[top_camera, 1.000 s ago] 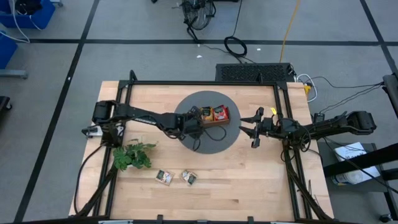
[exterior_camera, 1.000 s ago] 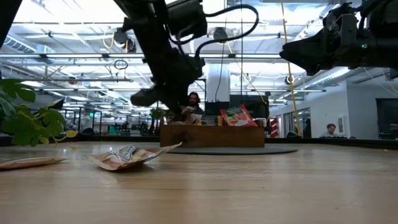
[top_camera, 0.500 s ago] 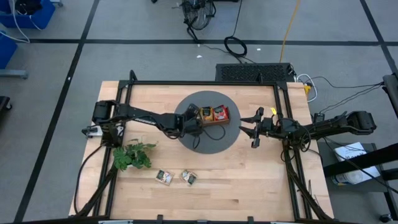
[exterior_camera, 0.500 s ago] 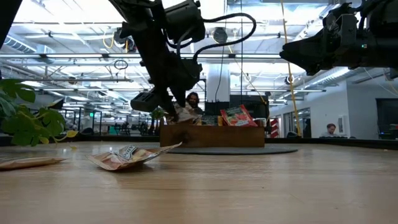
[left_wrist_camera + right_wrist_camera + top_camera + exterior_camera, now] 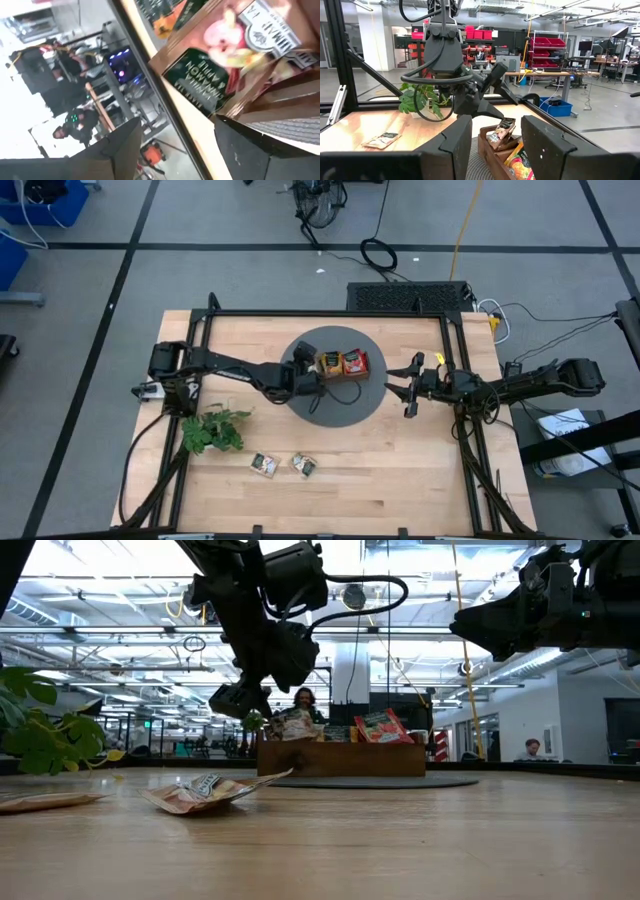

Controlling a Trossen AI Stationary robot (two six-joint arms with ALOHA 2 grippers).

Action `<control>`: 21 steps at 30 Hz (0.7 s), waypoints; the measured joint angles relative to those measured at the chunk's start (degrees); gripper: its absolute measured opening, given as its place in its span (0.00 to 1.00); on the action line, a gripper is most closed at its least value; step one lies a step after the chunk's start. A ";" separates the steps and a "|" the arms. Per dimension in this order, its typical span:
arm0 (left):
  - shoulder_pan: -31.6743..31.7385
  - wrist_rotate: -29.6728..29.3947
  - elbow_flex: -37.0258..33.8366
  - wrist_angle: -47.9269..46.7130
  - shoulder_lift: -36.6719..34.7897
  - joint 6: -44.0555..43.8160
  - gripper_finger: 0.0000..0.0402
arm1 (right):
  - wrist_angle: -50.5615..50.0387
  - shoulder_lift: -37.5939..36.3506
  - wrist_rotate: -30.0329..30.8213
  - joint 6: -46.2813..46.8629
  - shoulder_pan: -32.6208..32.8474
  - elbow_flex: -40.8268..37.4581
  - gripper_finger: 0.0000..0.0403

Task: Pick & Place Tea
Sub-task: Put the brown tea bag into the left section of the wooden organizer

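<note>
The left gripper [image 5: 305, 375] has released a tea sachet [image 5: 327, 362] into the tray [image 5: 345, 377], jaws now wide; right gripper [image 5: 408, 390] unchanged, jaws parted, empty.

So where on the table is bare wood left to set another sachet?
Free: the strip between the round grey mat and the two loose tea sachets, and the corner below the right gripper. Crowded: the wooden tray, left gripper, plant sprig.

Grey floor [image 5: 90, 290] all round, red bins [image 5: 547, 52] on shelves behind, ceiling lights [image 5: 420, 580] bright over a seated person [image 5: 527, 750]
</note>
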 joint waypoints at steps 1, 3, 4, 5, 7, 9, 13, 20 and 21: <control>0.02 -0.49 0.00 -0.12 0.00 -0.82 0.63 | 0.00 0.01 0.00 0.00 0.01 0.00 0.39; 0.00 -0.54 0.00 -0.10 0.00 -3.52 0.63 | 0.00 0.02 -0.02 0.00 0.02 0.00 0.39; 0.00 -0.51 0.00 -0.01 0.00 -5.35 0.63 | 0.00 0.02 -0.02 0.00 0.00 0.00 0.39; -0.01 -0.50 0.00 0.21 0.00 -7.41 0.63 | 0.00 0.02 -0.01 0.00 0.00 -0.01 0.39; -0.20 0.06 0.00 0.53 0.00 -12.31 0.63 | 0.00 0.02 -0.01 -0.01 0.00 -0.01 0.39; -0.39 2.53 0.02 0.83 -0.02 -18.06 0.63 | 0.00 0.02 -0.02 0.00 0.02 -0.01 0.39; -0.18 10.65 0.93 1.40 -0.52 -33.70 0.63 | -0.01 0.02 -0.02 0.00 0.00 0.00 0.39; 2.51 19.38 1.40 2.82 -0.52 -49.63 0.58 | -0.02 0.00 -0.02 0.00 0.01 -0.01 0.39; 2.65 20.75 1.40 3.38 -0.52 -50.68 0.56 | -0.04 0.01 -0.02 -0.01 0.02 0.00 0.39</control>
